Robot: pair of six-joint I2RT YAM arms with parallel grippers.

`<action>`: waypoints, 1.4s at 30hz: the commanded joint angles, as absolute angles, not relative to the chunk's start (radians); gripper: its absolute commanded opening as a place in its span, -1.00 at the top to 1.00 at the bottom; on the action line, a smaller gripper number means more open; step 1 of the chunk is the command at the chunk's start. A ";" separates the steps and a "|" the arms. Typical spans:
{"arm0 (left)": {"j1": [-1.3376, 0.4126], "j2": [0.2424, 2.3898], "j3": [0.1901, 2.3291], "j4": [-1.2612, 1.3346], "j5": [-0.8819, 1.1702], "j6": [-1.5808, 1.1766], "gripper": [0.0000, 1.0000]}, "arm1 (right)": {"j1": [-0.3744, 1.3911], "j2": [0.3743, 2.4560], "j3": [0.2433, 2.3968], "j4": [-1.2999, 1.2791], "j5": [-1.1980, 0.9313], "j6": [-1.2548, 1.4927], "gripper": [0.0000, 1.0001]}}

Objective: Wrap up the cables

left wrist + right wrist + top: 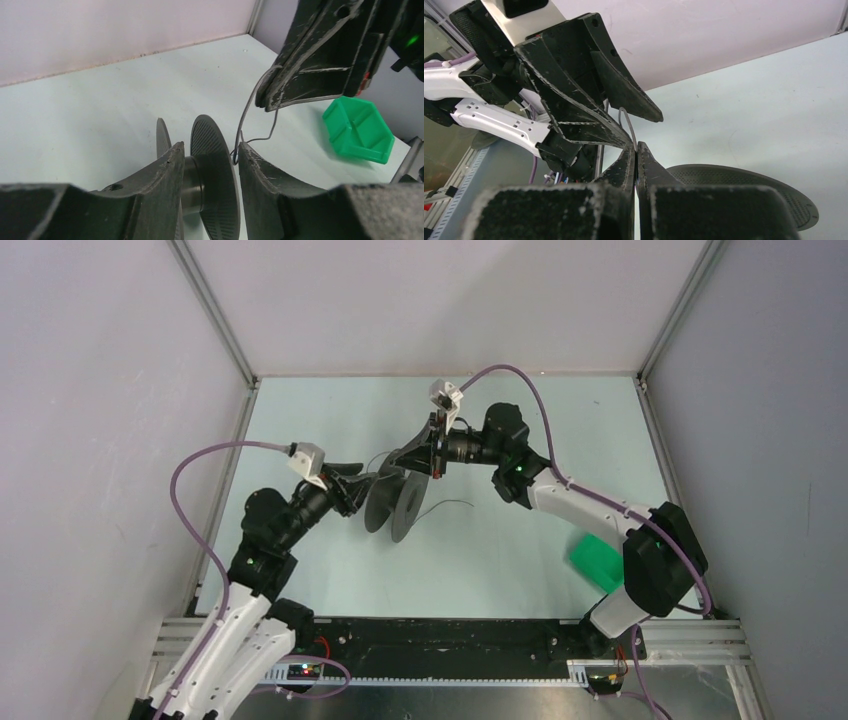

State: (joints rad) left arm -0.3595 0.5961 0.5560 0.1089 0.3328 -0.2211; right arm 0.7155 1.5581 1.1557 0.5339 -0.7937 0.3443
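The dark grey round spool stands on its rims mid-table. My left gripper is part open near it. In the left wrist view its jaws are in front of the spool, neither finger between the flanges. My right gripper is just above the spool, shut on the thin grey wire. In the right wrist view a wire loop rises from the pinched tips. The wire runs from that gripper down to the flange. A loose end lies right of the spool.
A green bin sits on the table to the right, beside the right arm; it also shows in the left wrist view. Grey walls close the table on the left, back and right. Purple arm cords arc over both arms.
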 commanded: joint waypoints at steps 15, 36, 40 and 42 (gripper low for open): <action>-0.357 0.735 0.545 0.109 0.204 -0.267 -0.06 | 0.703 1.603 1.079 0.598 -0.816 0.374 1.00; -0.428 0.887 0.583 -0.026 0.067 -0.177 -0.03 | 0.683 1.689 1.050 0.633 -0.839 0.391 1.00; -0.434 0.915 0.596 -0.024 0.058 -0.173 0.01 | 0.683 1.698 1.043 0.640 -0.842 0.399 1.00; -0.440 0.929 0.602 -0.023 0.057 -0.168 0.04 | 0.683 1.703 1.038 0.645 -0.843 0.402 1.00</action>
